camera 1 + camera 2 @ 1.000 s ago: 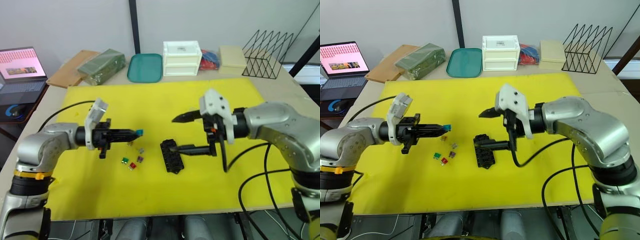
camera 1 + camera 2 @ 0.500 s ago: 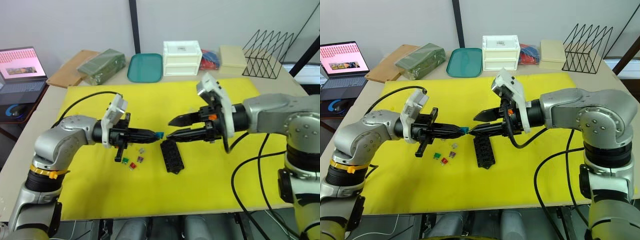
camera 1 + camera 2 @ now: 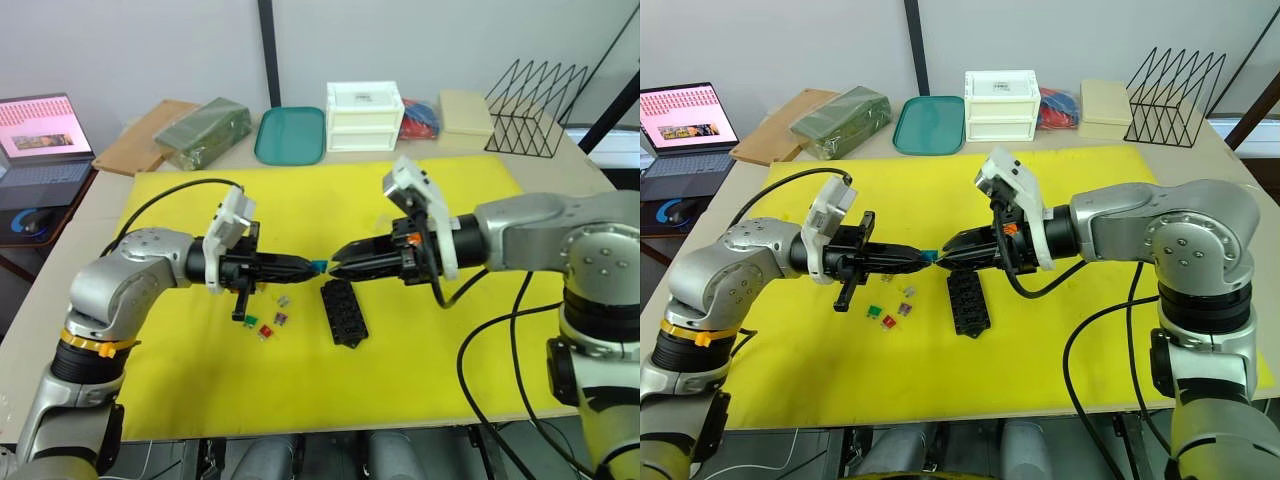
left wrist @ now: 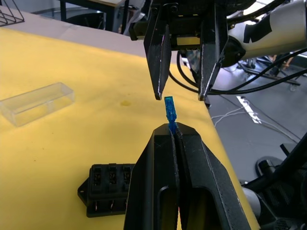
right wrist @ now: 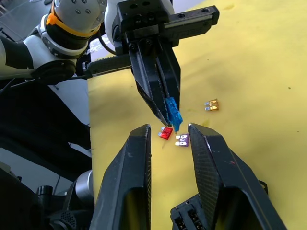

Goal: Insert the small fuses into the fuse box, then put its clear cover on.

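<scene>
Closing in since a moment ago, the right gripper (image 3: 942, 257), jaws parted, brackets the translucent blue blade fuse (image 4: 169, 109) pinched by the left gripper (image 3: 305, 266) above the black slotted fuse box (image 3: 343, 312), apparently for a handover.

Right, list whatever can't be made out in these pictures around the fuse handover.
- Blue fuse: its blades are hidden between the left gripper fingers, left wrist view.
- Fuse box: cut off by the picture's edge and the right gripper fingers, right wrist view.
- Fuse box slots: too small in the head views to tell filled from empty.
- Loose fuses: markings too small to read.
</scene>
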Tool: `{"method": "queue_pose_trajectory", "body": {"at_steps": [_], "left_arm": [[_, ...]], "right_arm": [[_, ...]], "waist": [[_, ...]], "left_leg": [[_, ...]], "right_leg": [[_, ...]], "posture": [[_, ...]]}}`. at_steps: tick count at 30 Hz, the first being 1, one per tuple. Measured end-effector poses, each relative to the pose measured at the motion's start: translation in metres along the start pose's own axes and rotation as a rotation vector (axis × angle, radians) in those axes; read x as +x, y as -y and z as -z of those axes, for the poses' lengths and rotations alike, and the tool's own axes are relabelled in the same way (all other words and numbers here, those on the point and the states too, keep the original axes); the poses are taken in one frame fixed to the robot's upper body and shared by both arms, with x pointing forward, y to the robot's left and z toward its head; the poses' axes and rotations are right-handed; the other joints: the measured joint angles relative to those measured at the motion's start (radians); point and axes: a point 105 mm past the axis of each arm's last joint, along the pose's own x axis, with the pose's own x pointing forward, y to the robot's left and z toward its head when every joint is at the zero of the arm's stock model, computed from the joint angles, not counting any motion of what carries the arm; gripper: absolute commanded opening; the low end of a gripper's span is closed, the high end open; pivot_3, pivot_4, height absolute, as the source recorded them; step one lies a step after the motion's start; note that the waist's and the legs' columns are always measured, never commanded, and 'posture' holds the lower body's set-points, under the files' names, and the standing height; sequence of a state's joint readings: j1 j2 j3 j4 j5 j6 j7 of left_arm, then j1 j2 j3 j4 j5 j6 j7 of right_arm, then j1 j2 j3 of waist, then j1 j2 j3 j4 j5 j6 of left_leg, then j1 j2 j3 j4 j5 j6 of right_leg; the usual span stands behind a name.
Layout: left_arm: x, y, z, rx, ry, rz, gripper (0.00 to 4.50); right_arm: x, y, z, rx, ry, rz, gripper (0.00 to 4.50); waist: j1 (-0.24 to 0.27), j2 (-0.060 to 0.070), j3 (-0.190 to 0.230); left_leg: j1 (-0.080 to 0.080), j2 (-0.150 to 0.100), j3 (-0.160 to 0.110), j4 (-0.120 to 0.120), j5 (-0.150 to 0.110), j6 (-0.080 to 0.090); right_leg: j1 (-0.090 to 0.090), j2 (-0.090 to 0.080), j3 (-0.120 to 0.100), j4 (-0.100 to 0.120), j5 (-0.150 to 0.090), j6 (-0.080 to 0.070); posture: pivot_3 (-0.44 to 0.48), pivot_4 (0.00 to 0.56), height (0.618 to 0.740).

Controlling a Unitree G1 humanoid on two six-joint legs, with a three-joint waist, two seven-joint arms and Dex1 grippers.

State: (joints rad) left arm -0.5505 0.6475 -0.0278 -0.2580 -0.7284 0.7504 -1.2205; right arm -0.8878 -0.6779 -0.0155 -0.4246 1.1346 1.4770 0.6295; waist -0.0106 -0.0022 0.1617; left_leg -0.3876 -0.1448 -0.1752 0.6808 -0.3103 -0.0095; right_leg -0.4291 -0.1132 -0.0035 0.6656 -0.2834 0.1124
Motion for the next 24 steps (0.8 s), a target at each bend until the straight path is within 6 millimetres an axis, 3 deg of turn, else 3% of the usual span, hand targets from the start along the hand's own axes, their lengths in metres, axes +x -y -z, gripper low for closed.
{"method": "queue_pose_trajectory", "body": {"at_steps": [21, 24], "left_arm": [[0.0017, 0.0031, -0.0012, 0.014, -0.004, 0.009, 0.0], [0.0017, 0.0031, -0.0011, 0.014, -0.004, 0.008, 0.0]], "right_arm": [[0.0085, 0.0012, 0.0001, 0.004, 0.002, -0.015, 1.25], [0.0093, 0.0012, 0.0008, 0.004, -0.002, -0.017, 0.71]], "waist": [[0.0, 0.0, 0.0], [0.0, 0.0, 0.0]], "left_leg": [[0.0, 0.0, 0.0, 0.0, 0.0, 0.0], [0.0, 0.0, 0.0, 0.0, 0.0, 0.0]], "right_leg": [[0.0, 0.0, 0.0, 0.0, 0.0, 0.0], [0.0, 0.0, 0.0, 0.0, 0.0, 0.0]], "posture": [[0.0, 0.15, 0.74], [0.0, 0.15, 0.74]]}}
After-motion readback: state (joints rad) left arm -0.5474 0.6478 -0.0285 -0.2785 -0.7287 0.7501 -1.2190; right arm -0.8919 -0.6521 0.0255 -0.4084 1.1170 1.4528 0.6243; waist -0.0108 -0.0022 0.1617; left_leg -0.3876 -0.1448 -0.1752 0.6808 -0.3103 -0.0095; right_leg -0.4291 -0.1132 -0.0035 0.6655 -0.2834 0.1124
